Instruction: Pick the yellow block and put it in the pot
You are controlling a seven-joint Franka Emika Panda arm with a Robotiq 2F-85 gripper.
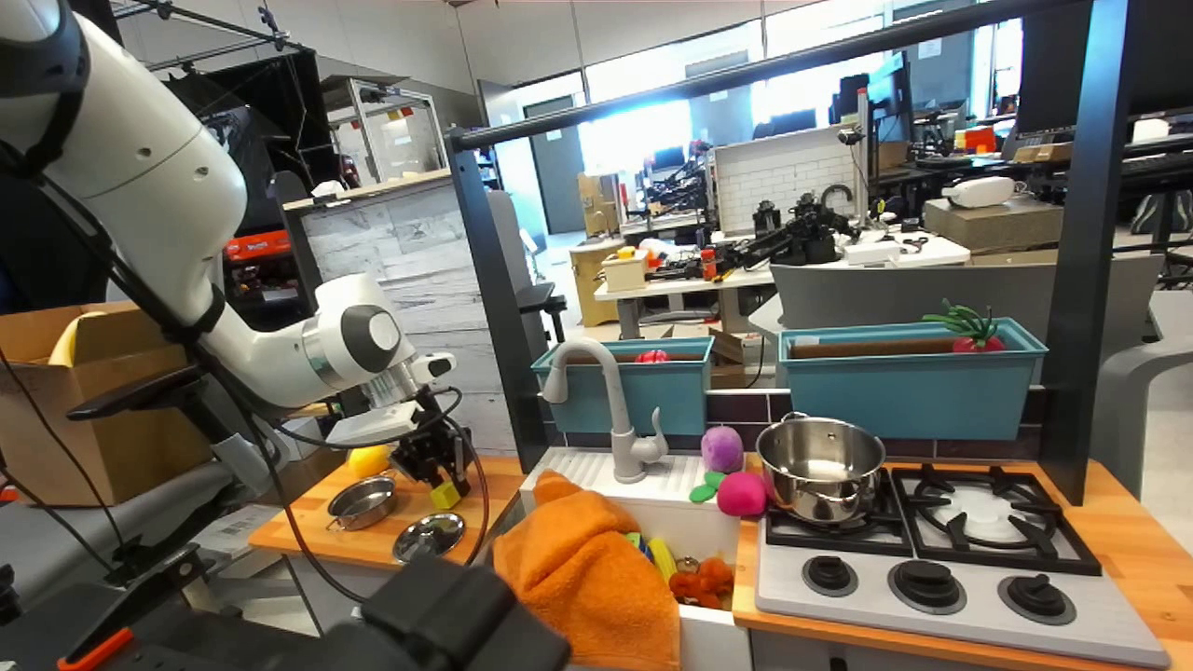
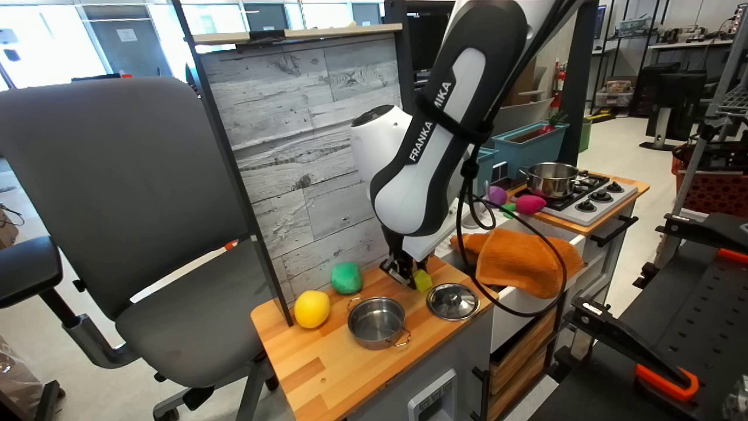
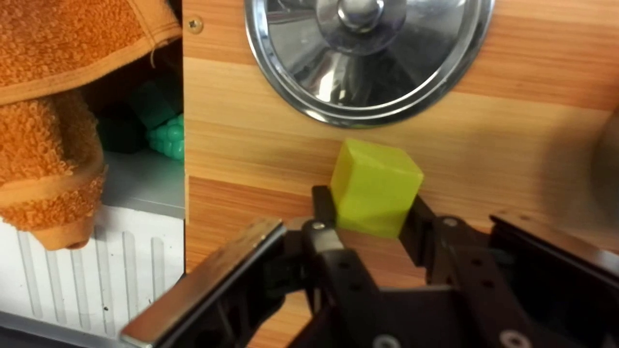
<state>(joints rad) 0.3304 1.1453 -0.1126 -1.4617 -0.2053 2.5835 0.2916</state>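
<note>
The yellow block (image 3: 379,188) is a small yellow-green cube between the two black fingertips of my gripper (image 3: 371,208) in the wrist view. Both fingers touch its sides, and it is tilted. In the exterior views the block (image 1: 445,495) (image 2: 422,280) is low over the wooden counter; I cannot tell whether it touches the wood. A small shiny silver pot (image 2: 377,321) with two handles stands on the same counter beside my gripper. It also shows in an exterior view (image 1: 362,503), and its blurred edge shows in the wrist view (image 3: 607,164).
A metal lid (image 3: 367,72) lies close to the block. A yellow ball (image 2: 312,309) and a green ball (image 2: 347,278) are near the wooden wall (image 2: 310,193). An orange towel (image 1: 596,578) hangs over the sink by a faucet (image 1: 615,410). A larger silver pot (image 1: 820,475) stands on the stove.
</note>
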